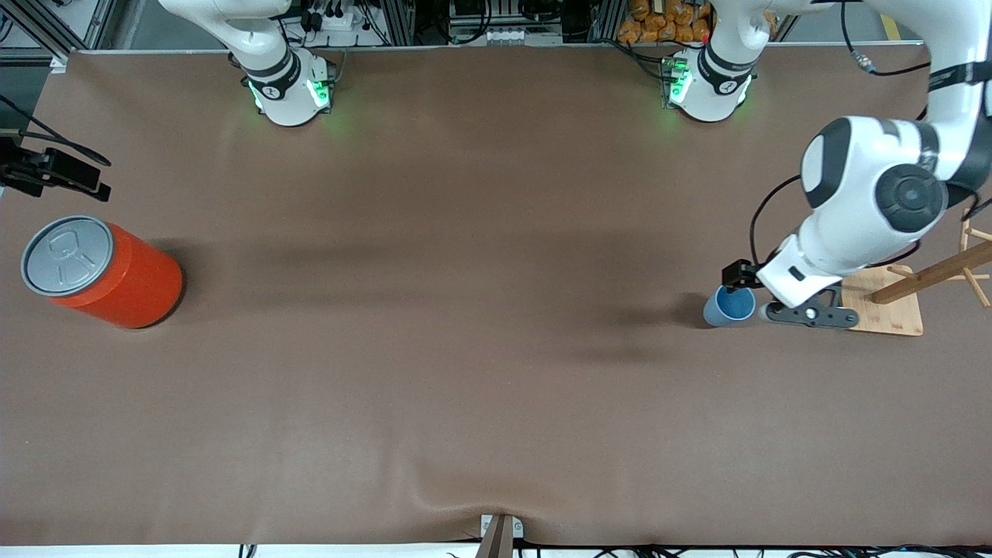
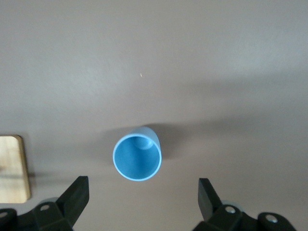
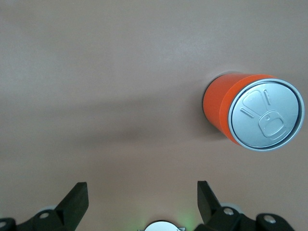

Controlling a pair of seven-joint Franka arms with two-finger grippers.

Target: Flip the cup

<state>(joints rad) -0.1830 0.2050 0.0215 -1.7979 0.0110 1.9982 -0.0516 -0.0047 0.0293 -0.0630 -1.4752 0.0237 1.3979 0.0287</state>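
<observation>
**Standing upright: the cup under the left gripper**

Looking at the table [image 1: 465, 349], we see the cup [image 1: 729, 305] standing upright on the brown cover, with its mouth turned up and its darker blue inside in view. It stands toward the left arm's end of the table, just beside the wooden board [image 1: 891, 314]. A wooden rack [image 1: 942, 271] with pegs rises from this board.

We find the left gripper [image 1: 756, 298] well above the cup. In the left wrist view the cup [image 2: 137, 154] stands free on the cover, and the two fingers [image 2: 77, 197] are spread wide, one on each side of it. Neither finger touches the cup, so the left gripper is open and holds nothing. A corner of the wooden board [image 2: 12, 168] shows at the edge of this view.

At the right arm's end of the table we see a large orange can [image 1: 101, 271] with a grey pull-tab lid, well apart from the cup. The right arm waits. In the front view only part of it shows near the can. In the right wrist view the right gripper [image 3: 142, 199] hangs over the bare cover beside the orange can [image 3: 252, 113], with its fingers [image 3: 77, 197] spread wide and nothing between them.
</observation>
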